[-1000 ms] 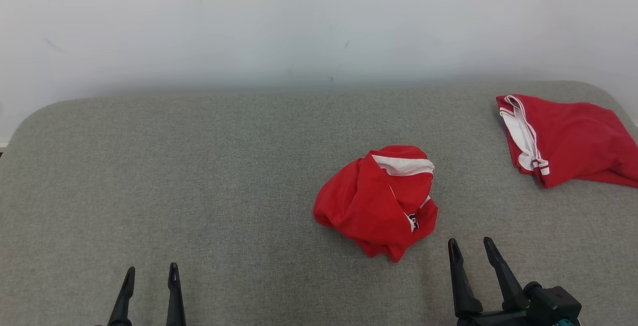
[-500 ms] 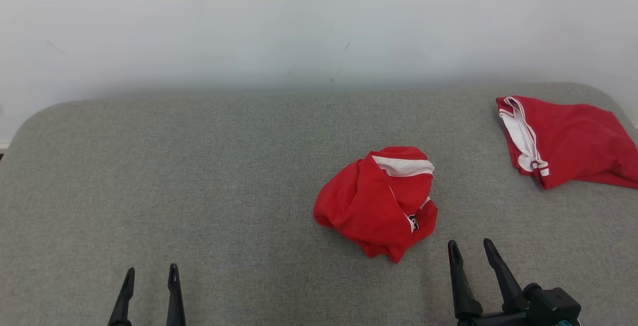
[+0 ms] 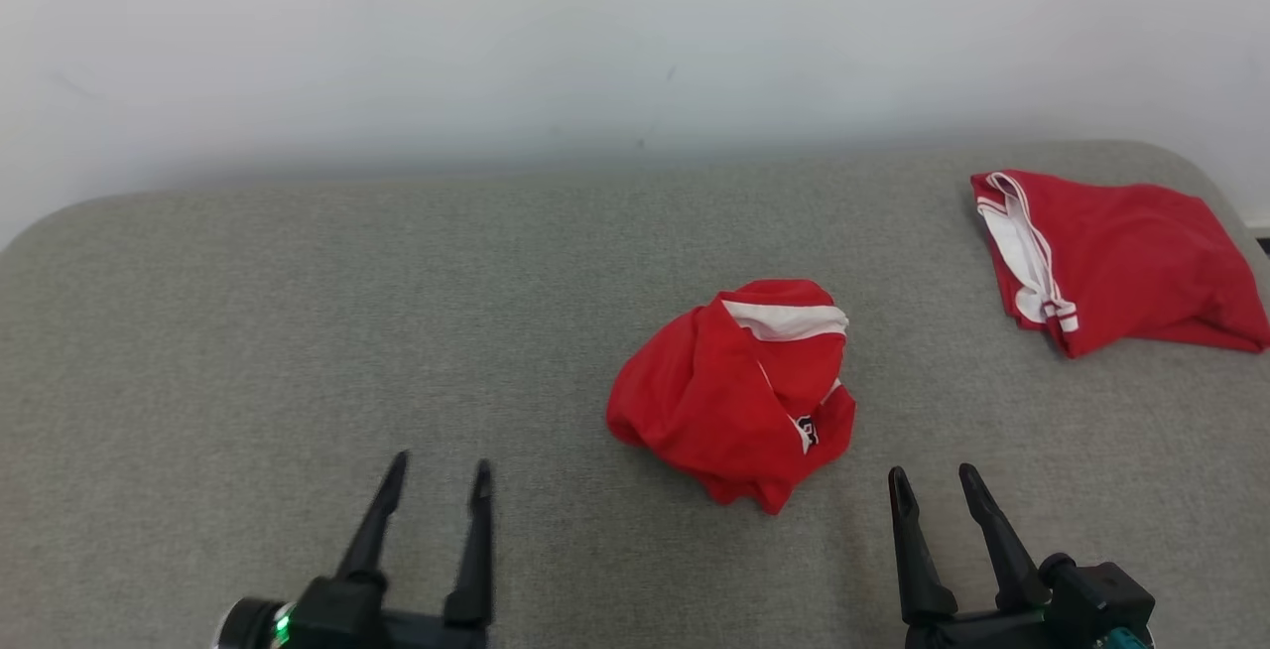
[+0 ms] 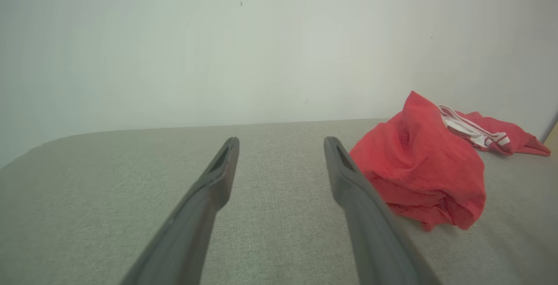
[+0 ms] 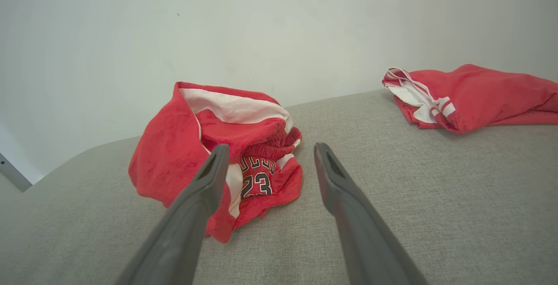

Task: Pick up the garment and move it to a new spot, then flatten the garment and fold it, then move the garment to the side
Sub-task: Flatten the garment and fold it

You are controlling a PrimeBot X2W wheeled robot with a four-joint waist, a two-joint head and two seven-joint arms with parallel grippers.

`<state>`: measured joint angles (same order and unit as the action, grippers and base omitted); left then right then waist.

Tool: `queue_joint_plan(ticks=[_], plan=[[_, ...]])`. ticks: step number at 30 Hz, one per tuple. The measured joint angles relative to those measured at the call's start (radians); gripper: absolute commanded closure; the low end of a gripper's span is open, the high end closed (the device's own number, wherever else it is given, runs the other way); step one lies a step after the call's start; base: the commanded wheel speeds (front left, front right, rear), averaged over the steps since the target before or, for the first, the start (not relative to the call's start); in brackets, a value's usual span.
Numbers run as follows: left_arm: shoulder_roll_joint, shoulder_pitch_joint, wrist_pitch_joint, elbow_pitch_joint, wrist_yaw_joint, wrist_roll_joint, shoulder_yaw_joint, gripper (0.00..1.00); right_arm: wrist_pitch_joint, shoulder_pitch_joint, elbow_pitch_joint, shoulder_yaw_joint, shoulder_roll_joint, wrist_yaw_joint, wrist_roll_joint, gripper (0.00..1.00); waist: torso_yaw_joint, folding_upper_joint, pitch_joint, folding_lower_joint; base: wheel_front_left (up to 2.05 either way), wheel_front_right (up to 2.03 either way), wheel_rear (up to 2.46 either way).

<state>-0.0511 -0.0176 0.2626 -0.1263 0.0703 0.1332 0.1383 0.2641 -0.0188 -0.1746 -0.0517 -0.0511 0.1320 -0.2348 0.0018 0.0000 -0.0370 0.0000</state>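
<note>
A crumpled red garment with white trim (image 3: 734, 391) lies in a loose heap on the grey fabric-covered bench (image 3: 298, 331), a little right of the middle and nearer the front edge than the back. A white band shows at its top, and from the right wrist view a black number patch sits low on its front.

The left hand (image 3: 442, 462) hovers over the bench at the lower left, its two dark fingers spread apart and holding nothing. It is well apart from the heap, which lies off to its right. In the left wrist view the heap appears just past the right-side finger.

The right hand (image 3: 933, 472) is at the lower right, fingers likewise spread and empty, near the heap's lower right edge but not touching it. In the right wrist view the heap lies just ahead of the fingertips, mostly behind the left-side finger.

A second red garment with white striped edging (image 3: 1121, 262) lies flatter at the bench's far right corner, well apart from the heap. A plain pale wall (image 3: 595, 34) rises behind the bench.
</note>
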Motion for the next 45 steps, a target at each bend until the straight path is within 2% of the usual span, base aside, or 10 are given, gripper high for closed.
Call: queue_joint_plan(ticks=[7,15,25,29,31,32,33,35,40,45], plan=[[0.0,-0.118,0.0,-0.039,0.026,0.009,0.158,0.0,0.0,0.029,0.001,-0.003,0.0,0.0,-0.011,0.0,-0.05,0.0,-0.03,0.0001,0.0,0.0,0.0],[0.002,-0.204,0.0,-0.146,0.046,0.0,0.374,0.0,0.0,0.057,0.002,0.008,0.0,0.0,-0.035,0.0,-0.137,0.0,-0.079,0.0001,0.0,0.0,0.0],[0.001,-0.32,0.0,-0.356,0.043,0.046,0.437,0.0,0.0,0.089,0.004,0.005,0.0,0.0,-0.065,0.0,-0.243,0.0001,-0.146,0.0002,0.0,0.0,0.0],[0.001,-0.381,0.0,-0.435,0.008,0.053,0.442,0.0,0.0,0.099,0.007,-0.001,-0.001,0.0,-0.07,0.0,-0.272,0.0001,-0.171,0.0001,0.0,0.0,0.0],[0.0,-0.421,0.0,-0.493,-0.023,0.052,0.442,0.0,0.0,0.102,0.007,-0.001,0.0,0.0,-0.071,0.0,-0.288,0.0001,-0.188,0.0002,0.0,0.0,0.0],[0.001,-0.436,0.0,-0.512,-0.035,0.05,0.444,0.03,0.0,0.102,0.007,0.001,-0.001,0.0,-0.072,0.0,-0.292,0.0001,-0.192,0.0002,0.0,0.0,0.0],[0.002,-0.449,0.0,-0.531,-0.043,0.046,0.445,0.29,0.0,0.104,0.007,0.001,0.0,0.0,-0.072,0.0,-0.296,0.0001,-0.196,0.0002,0.0,0.0,0.0],[0.002,-0.467,0.0,-0.56,-0.058,0.048,0.443,1.0,0.0,0.106,0.007,0.002,0.0,0.0,-0.071,0.0,-0.301,0.0001,-0.2,0.0002,0.0,0.0,0.0],[0.001,-0.483,0.0,-0.546,-0.067,0.078,0.437,1.0,0.0,0.106,0.007,0.02,-0.001,0.0,-0.067,0.0,-0.289,0.0001,-0.197,0.0002,0.0,0.0,0.0],[0.001,-0.469,0.0,-0.433,-0.057,0.114,0.425,1.0,0.0,0.093,0.007,0.026,0.0,0.0,-0.062,0.0,-0.25,0.0001,-0.187,0.0001,0.0,0.0,0.0]])
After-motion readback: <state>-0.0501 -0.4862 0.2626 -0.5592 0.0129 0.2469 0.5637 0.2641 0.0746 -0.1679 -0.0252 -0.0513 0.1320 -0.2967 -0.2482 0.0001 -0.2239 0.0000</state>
